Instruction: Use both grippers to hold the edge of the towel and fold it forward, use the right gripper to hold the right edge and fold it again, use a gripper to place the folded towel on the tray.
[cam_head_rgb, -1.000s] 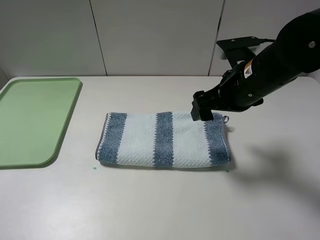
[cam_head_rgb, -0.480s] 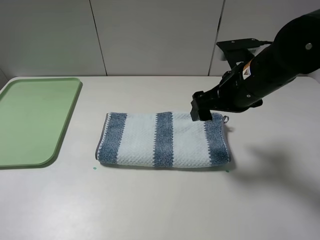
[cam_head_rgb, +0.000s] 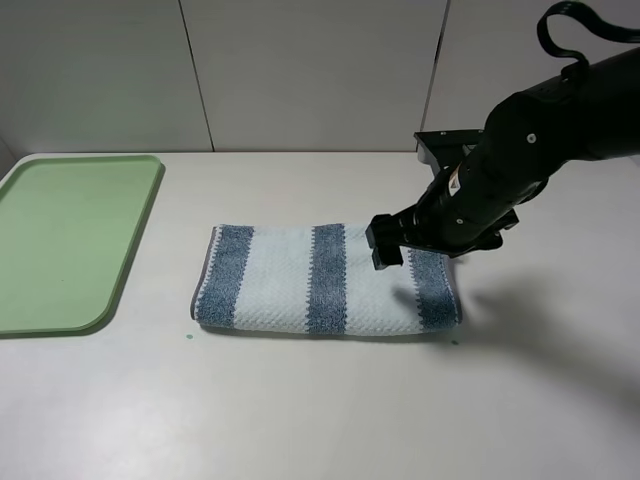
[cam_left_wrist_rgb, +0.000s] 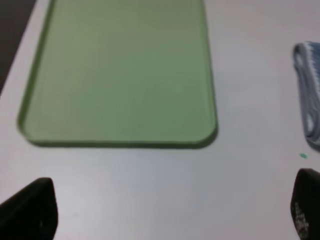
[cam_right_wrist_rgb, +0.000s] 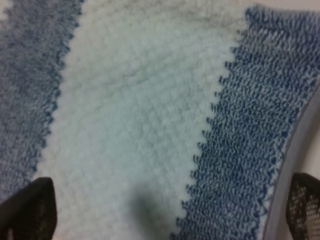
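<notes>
The right jaws now lower and further in over the towel (cam_head_rgb: 280, 280)

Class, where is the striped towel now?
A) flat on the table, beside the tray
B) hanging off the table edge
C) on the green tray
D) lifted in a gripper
A: the towel lies flat on the table, apart from the tray.

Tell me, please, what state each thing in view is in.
towel: folded, flat on the table, off the tray.
tray: on the table, nothing on it.
right gripper: open, above the towel's right end, holding nothing.
left gripper: open, over bare table near the tray, holding nothing.
</notes>
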